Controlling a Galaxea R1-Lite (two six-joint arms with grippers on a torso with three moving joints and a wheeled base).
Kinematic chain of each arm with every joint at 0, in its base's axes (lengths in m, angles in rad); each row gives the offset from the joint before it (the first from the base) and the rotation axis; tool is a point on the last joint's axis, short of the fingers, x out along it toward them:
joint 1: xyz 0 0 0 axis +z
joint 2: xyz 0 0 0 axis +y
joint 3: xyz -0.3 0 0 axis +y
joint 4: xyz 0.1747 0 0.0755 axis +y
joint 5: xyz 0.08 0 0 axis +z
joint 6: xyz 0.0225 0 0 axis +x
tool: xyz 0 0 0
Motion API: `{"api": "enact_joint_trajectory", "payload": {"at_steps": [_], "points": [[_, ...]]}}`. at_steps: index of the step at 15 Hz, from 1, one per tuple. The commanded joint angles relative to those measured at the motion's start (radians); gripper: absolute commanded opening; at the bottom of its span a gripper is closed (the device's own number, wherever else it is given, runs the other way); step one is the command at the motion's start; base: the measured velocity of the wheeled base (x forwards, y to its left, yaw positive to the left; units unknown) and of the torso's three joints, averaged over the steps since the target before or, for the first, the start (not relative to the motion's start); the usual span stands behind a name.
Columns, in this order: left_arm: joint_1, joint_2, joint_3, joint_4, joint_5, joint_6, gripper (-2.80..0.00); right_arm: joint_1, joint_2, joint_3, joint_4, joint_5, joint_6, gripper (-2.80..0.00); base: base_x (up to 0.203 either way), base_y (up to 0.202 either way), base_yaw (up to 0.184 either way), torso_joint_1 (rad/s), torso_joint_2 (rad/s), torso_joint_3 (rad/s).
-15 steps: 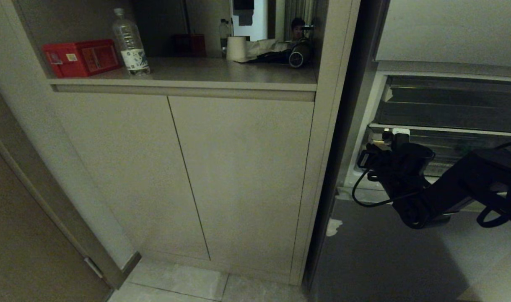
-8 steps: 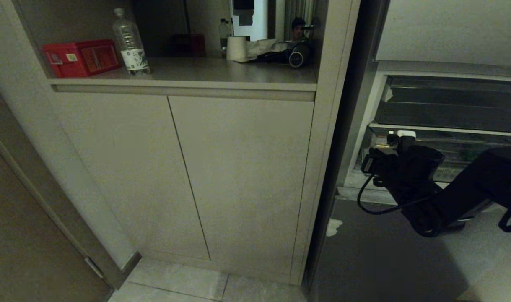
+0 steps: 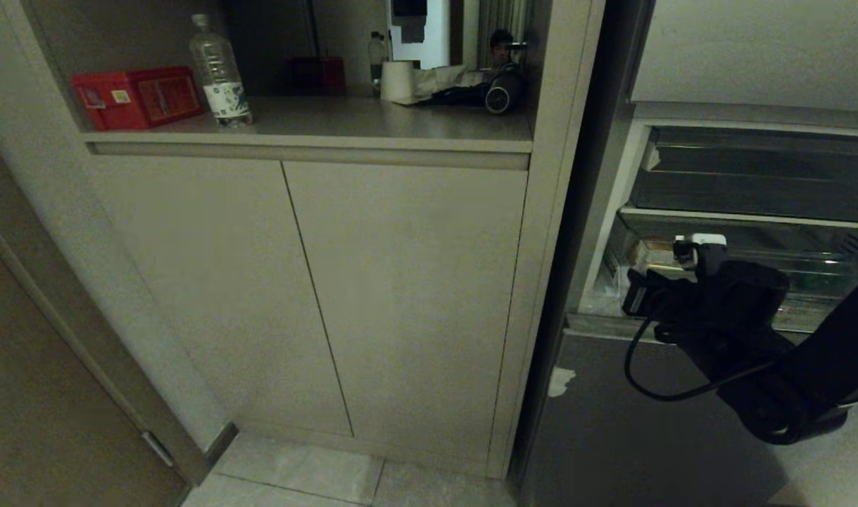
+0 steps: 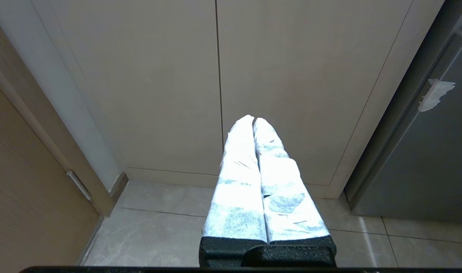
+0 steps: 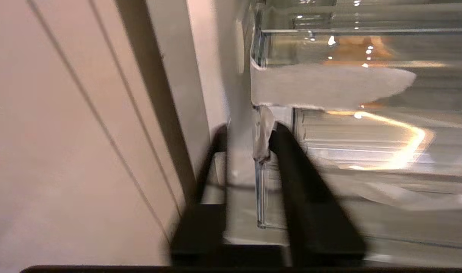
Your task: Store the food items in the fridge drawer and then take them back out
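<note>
Drawer (image 3: 724,243) – long axis sideways, front outward; right hand (image 5: 249,136) apart, empty.

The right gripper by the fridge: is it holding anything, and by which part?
Nothing is held. The right gripper is open, fingers apart around the front corner of the fridge drawer. The left gripper is shut and empty.

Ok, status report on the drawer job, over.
Left gripper shut, parked facing cabinet doors. Right gripper open at fridge drawer front corner. Food item not made out. Nothing in the way seen.
</note>
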Motion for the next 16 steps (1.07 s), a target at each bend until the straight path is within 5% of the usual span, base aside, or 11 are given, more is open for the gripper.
{"api": "enact_joint_trajectory", "payload": {"at_steps": [1, 9, 11, 16], "points": [[0.0, 0.001, 0.0, 0.0, 0.0, 0.0, -2.8, 0.008, -0.055, 0.056, -0.018, -0.002, 0.004, 0.0, 0.0, 0.0, 0.0, 0.0, 0.0, 0.0], [0.0, 0.001, 0.0, 0.0, 0.0, 0.0, -2.8, 0.014, -0.228, 0.284, -0.018, -0.005, 0.051, 0.0, 0.0, 0.0, 0.0, 0.0, 0.0, 0.0], [0.0, 0.001, 0.0, 0.0, 0.0, 0.0, -2.8, -0.002, -0.29, 0.258, 0.015, -0.015, 0.041, 0.0, 0.0, 0.0, 0.0, 0.0, 0.0, 0.0], [0.0, 0.001, 0.0, 0.0, 0.0, 0.0, -2.8, -0.087, -0.388, -0.014, 0.422, -0.008, 0.025, 0.0, 0.0, 0.0, 0.0, 0.0, 0.0, 0.0]]}}
